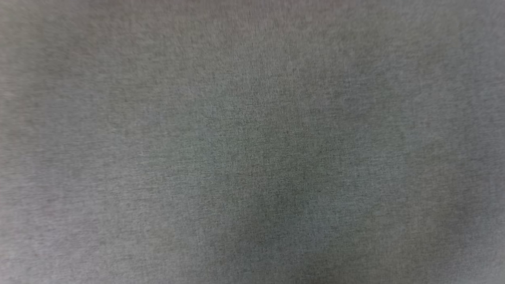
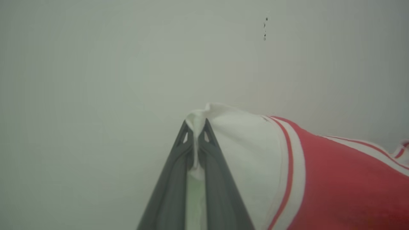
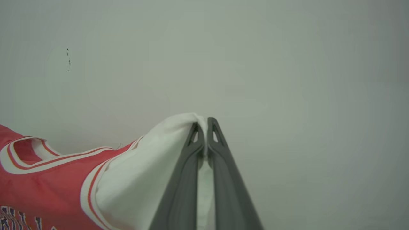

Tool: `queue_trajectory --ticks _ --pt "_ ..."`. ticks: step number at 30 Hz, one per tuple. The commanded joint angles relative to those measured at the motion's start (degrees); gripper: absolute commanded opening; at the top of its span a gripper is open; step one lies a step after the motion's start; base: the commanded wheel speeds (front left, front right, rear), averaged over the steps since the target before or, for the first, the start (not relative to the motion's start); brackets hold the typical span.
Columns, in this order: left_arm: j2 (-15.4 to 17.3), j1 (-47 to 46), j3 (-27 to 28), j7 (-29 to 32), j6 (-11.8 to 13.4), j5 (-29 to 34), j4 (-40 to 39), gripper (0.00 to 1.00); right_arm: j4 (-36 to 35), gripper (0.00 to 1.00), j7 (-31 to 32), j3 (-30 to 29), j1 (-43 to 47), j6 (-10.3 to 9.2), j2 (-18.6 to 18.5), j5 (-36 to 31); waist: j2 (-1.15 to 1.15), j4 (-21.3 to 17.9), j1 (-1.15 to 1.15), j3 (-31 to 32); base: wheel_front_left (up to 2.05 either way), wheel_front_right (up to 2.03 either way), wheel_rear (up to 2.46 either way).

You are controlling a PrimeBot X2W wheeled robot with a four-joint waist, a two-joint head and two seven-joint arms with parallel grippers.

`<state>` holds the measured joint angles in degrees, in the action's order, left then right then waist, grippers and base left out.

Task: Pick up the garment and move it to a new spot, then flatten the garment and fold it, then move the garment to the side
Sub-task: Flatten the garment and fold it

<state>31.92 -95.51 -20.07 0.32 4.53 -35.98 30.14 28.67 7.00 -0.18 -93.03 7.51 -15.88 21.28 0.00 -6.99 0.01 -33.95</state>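
The garment is a red jersey with white sleeves and red-and-white striped trim. In the left wrist view my left gripper is shut on the edge of one white sleeve, whose cloth bunches between the two dark fingers. The red body stretches away to the right of that view. In the right wrist view my right gripper is shut on the other white sleeve of the garment, with the red body, neck trim and dark lettering running off to the lower left.
A pale grey-green surface lies behind both grippers, bearing a small dark mark. In the head view a blurred grey woven surface spans the whole frame.
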Motion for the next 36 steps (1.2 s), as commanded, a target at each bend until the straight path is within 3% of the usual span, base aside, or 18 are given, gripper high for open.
queue_trajectory --ticks 1,9,15,21,28,36 --pt "-0.1 -0.9 -0.2 -0.1 -0.2 0.1 0.9 0.00 1.4 0.00 -0.8 0.8 -1.3 -0.04 0.5 0.6 0.00 -0.8 -0.01 -4.3 0.00 0.00 0.00" --pt "-1.8 1.3 -0.8 -1.7 -2.0 -1.3 7.3 0.00 11.1 0.00 -4.4 7.1 -3.5 -0.04 1.3 4.0 0.00 -0.8 -0.01 -8.3 0.00 0.00 0.00" --pt "-3.8 7.3 -0.2 -4.9 -4.5 -4.2 12.1 0.00 17.6 0.00 -5.9 12.9 0.4 -0.05 1.4 7.2 0.00 0.3 -0.01 -7.2 0.00 0.00 0.00" --pt "-5.8 18.3 0.4 -10.1 -7.2 -7.0 16.0 0.00 20.1 0.00 -5.4 19.6 10.4 -0.04 1.5 11.6 0.00 1.3 -0.01 -0.8 0.00 0.00 0.00" --pt "-7.6 35.3 0.2 -14.1 -9.5 -9.2 17.0 0.00 18.0 0.00 -6.2 25.5 26.8 -0.04 -0.2 16.9 0.00 2.3 -0.01 9.6 0.00 0.00 0.00" --pt "-8.0 56.7 2.3 -15.5 -8.2 -9.7 10.1 0.00 13.1 0.00 -8.8 27.9 46.0 -0.04 -3.3 21.0 0.00 3.0 -0.01 19.6 0.00 0.00 0.00"
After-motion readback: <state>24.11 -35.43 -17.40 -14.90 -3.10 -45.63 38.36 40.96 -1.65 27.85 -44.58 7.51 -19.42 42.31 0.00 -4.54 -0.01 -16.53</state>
